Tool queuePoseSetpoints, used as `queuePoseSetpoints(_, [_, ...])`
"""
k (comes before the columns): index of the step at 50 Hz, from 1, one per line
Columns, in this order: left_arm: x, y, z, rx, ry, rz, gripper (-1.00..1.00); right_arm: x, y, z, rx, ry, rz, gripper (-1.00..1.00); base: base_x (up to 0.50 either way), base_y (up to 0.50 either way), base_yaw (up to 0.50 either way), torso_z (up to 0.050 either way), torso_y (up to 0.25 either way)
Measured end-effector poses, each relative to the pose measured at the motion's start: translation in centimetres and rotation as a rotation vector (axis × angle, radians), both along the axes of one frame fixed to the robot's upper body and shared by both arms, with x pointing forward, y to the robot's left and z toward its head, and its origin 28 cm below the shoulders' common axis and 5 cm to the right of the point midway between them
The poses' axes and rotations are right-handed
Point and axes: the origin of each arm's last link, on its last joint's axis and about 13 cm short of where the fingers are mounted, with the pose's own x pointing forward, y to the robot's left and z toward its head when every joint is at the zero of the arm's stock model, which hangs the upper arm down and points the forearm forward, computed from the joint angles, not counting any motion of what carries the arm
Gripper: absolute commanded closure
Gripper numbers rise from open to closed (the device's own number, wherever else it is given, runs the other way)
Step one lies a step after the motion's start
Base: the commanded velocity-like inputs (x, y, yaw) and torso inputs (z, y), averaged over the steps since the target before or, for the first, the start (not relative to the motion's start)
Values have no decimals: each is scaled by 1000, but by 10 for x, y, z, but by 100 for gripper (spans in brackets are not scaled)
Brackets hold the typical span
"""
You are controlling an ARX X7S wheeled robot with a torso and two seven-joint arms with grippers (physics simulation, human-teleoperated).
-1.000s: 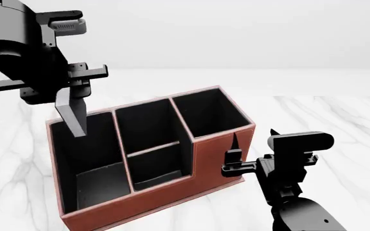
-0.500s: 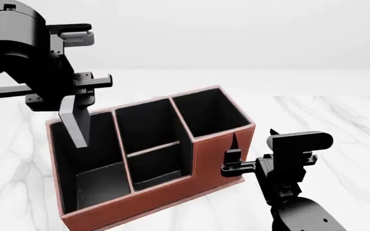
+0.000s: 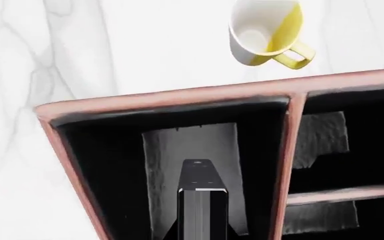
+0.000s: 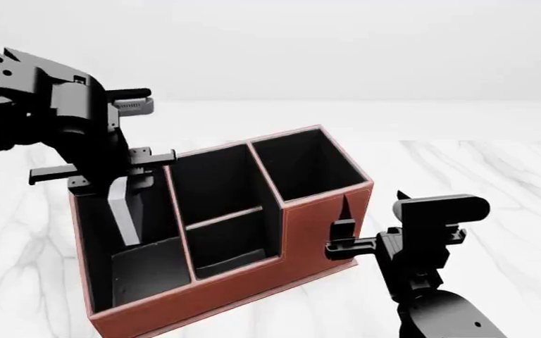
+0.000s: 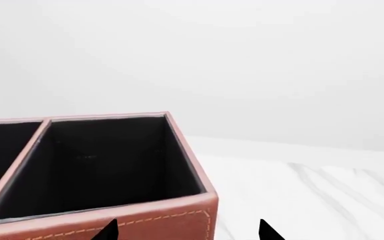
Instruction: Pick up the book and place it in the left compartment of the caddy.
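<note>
Head view shows a white marble table under a plain pale wall. Left gripper grips the book upright inside the left compartment of the caddy; right gripper stands open by the caddy's right end.

Readable text: none in any of the three views.
Caddy: plain reddish-brown walls with stitching only; no label or brand.
Book: grey surface at centre left of the head view, no title to be read.
Mug: at the top of the left wrist view, white with a yellow handle; no print.
Left gripper: dark housing, markings too small to read.
Right gripper: no lettering visible.
</note>
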Motion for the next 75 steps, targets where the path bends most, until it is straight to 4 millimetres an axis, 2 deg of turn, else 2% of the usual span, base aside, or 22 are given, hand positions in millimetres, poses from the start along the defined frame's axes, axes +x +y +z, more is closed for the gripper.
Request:
queuePoseSetpoints(15, [5,1,-42,-2,56,11,100,-1,-1,0,4,-1,-3,-100,0,0,0,0,1])
queuePoseSetpoints(37, [13,1,-77,7,83,29,100,-1,-2,-1,8,0,-8,-100,0,0,0,1,1])
queuePoseSetpoints(52, [14,-1,-94,12,89,34,100,-2,-4,-2,11,1,-12,-100,0,0,0,0,1])
queuePoseSetpoints(75, [15,-1,-109,30,77,47,100,-3,-4,-1,11,-3,-16,-100,0,0,0,0,1])
